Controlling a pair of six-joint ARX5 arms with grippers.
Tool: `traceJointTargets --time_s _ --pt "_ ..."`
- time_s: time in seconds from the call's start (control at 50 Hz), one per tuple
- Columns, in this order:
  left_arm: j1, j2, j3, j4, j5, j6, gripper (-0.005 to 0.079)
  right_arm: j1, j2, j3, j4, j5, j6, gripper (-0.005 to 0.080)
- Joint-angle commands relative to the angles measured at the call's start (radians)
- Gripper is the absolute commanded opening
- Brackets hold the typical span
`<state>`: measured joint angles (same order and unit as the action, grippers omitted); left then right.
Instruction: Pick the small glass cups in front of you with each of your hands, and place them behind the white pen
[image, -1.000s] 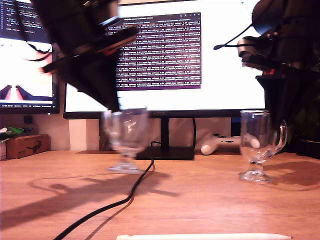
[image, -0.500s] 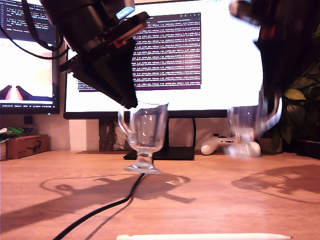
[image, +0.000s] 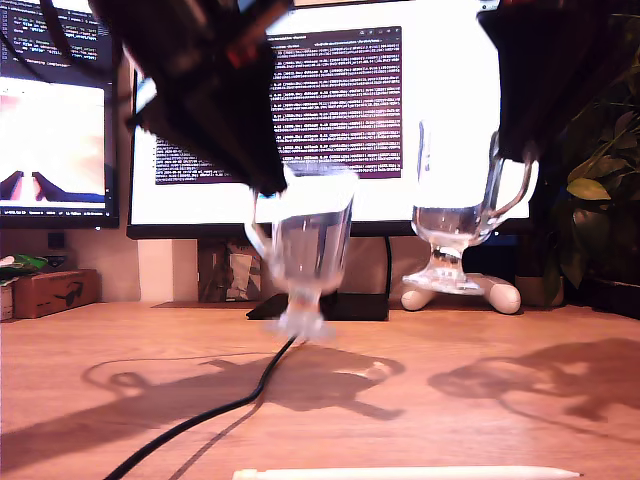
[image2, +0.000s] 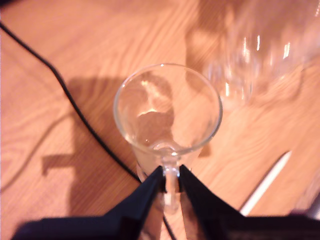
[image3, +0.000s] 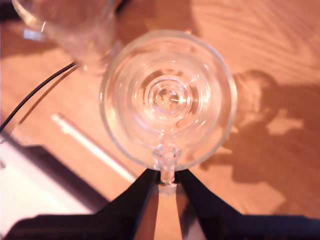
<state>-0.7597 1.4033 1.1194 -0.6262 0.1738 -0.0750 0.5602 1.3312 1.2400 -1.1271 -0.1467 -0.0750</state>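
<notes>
The handle of one small glass cup (image2: 167, 107) is pinched between the narrowly set jaws of my first gripper (image2: 170, 172), so that the cup is hung upright from its looped handle. In the exterior view this cup is seen beyond the white pen (image: 410, 473), over the pen's end at the exterior view's left, and is blurred; its round foot is held close above the wooden table (image: 480, 420), though whether it is touching cannot be told. A black cable (image: 200, 420) is run under it and past the same end of the pen. The second small glass cup (image3: 167, 97) is gripped in the same manner, its handle clamped between the nearly closed jaws of my second gripper (image3: 167, 175). It is carried clearly above the table, higher than the first cup, beyond the pen and over the half of it towards the exterior view's right. The pen itself is laid flat on the table, nearest the exterior camera and well apart from both cups. Lit monitors (image: 450, 120) are seen beyond the pen, behind the cups.
</notes>
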Motion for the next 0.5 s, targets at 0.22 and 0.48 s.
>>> traceJointTargets --time_s 0.22,0.48 --pt "-0.039 -0.100 -0.056 0.037 0.006 0.005 -0.0024 0.061 -0.112 -0.081 0.043 0.005 0.056 -0.0012" --pt "-0.097 -0.116 -0.116 0.098 -0.009 0.003 -0.0024 0.158 -0.126 -0.163 0.087 0.066 0.106 -0.0012"
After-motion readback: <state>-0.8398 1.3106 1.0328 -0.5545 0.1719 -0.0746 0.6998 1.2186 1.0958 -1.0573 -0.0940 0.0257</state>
